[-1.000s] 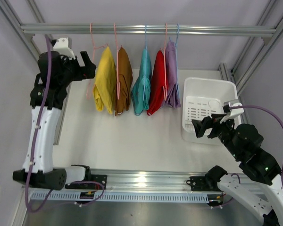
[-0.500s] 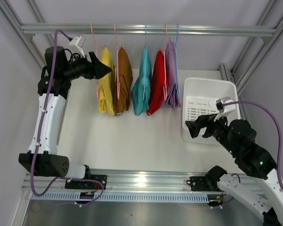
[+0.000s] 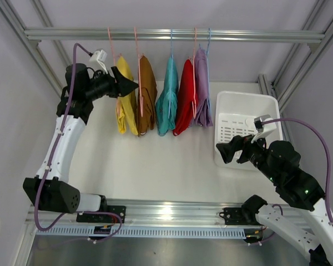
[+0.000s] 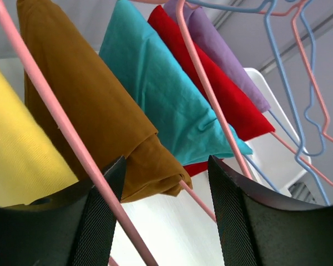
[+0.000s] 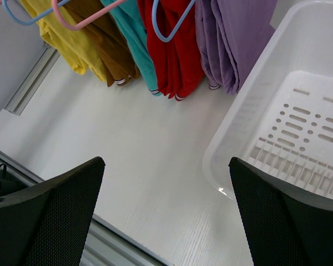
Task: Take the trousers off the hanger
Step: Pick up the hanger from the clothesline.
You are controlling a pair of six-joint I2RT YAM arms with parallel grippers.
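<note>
Five trousers hang on hangers from the rail (image 3: 172,35): yellow (image 3: 125,113), brown (image 3: 146,94), teal (image 3: 167,97), red (image 3: 185,97) and lavender (image 3: 202,91). My left gripper (image 3: 127,84) is open at the top of the yellow trousers. In the left wrist view the pink hanger (image 4: 61,124) of the yellow trousers (image 4: 16,149) runs between the jaws of the gripper (image 4: 166,221), close to its left finger, with the brown trousers (image 4: 89,111) just beyond. My right gripper (image 3: 228,151) is open and empty, high over the basket.
A white slotted basket (image 3: 247,100) stands at the right of the table, also in the right wrist view (image 5: 238,127). Frame posts rise at both sides. Blue and pink hanger hooks (image 4: 299,66) crowd the rail.
My left arm has swung right from the frame post to the yellow trousers' hanger. My right gripper has shifted a little to the left.
</note>
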